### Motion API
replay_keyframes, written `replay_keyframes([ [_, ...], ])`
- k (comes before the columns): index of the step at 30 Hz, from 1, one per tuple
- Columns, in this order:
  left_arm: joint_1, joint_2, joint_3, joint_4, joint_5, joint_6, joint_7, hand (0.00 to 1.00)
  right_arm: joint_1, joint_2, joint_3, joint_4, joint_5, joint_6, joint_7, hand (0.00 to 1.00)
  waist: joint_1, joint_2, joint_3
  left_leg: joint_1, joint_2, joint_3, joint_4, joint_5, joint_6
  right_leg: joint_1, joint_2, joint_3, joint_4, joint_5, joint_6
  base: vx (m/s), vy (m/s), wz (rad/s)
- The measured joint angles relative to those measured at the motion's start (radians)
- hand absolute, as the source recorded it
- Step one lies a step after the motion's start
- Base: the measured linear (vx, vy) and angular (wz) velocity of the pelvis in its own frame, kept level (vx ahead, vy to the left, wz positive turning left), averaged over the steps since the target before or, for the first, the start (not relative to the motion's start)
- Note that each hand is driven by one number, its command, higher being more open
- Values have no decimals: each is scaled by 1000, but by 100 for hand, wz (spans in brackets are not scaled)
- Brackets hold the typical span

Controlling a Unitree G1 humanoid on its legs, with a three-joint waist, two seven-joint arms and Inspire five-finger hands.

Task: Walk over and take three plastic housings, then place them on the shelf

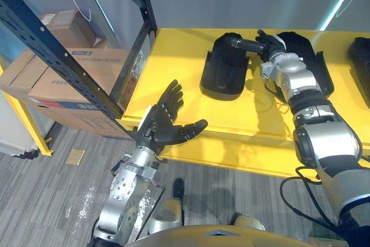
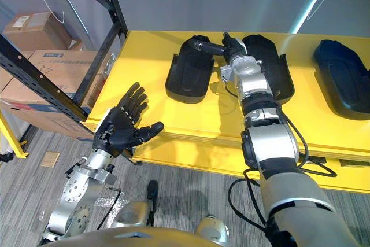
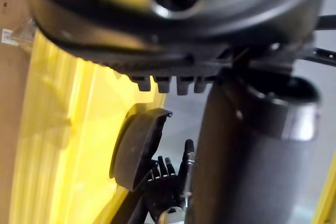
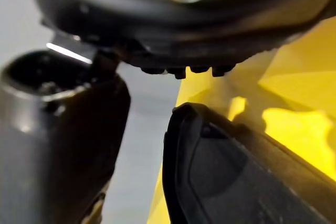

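Note:
Three black plastic housings lie on the yellow shelf board (image 1: 173, 79): a left one (image 1: 222, 76), a middle one (image 2: 278, 76) and a right one (image 2: 344, 79). My right hand (image 2: 233, 47) reaches in between the left and middle housings at their far ends. Its fingers are straight, and its thumb (image 1: 240, 43) stretches across the far end of the left housing. The right wrist view shows a housing's rim (image 4: 226, 177) close beside the thumb (image 4: 58, 140). My left hand (image 1: 165, 124) hovers open, palm facing inward, just off the board's front left edge, holding nothing.
A black metal rack post (image 1: 58, 59) slants across the left. Behind it, cardboard boxes (image 1: 75, 79) sit on a low yellow frame. Grey carpet (image 1: 52, 201) lies below the board's front edge.

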Motion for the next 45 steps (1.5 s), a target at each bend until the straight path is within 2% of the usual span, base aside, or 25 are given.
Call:
replay_keyframes([
  [10, -3, -4, 0, -1, 0, 0, 0, 100, -19, -1, 56, 4, 0, -21, 41, 100, 13, 1, 20, -6, 3, 1, 0, 2, -3, -16, -1, 4, 19, -10, -3, -3, -32, -1],
  [23, -1, -4, 1, -3, 0, 1, 0, 100, -44, 1, 93, 37, 0, -84, 47, 100, 21, 10, 36, -19, 11, -7, 9, 6, -11, -34, 2, -2, 46, -29, -13, -5, -35, 1],
  [38, 1, -8, -10, -5, 3, 1, 21, 100, -44, 68, 134, 36, 0, -106, -28, 100, 29, 10, 36, -19, 18, 0, 9, 5, -12, -40, 8, 6, 47, -30, -15, 2, -10, -1],
  [45, 1, -10, -10, -5, 3, 1, 30, 100, -43, 69, 135, 30, 0, -112, -37, 100, 39, 10, 36, -30, 17, -3, 11, 5, -13, -49, 8, 5, 48, -31, -16, 0, 0, 0],
])
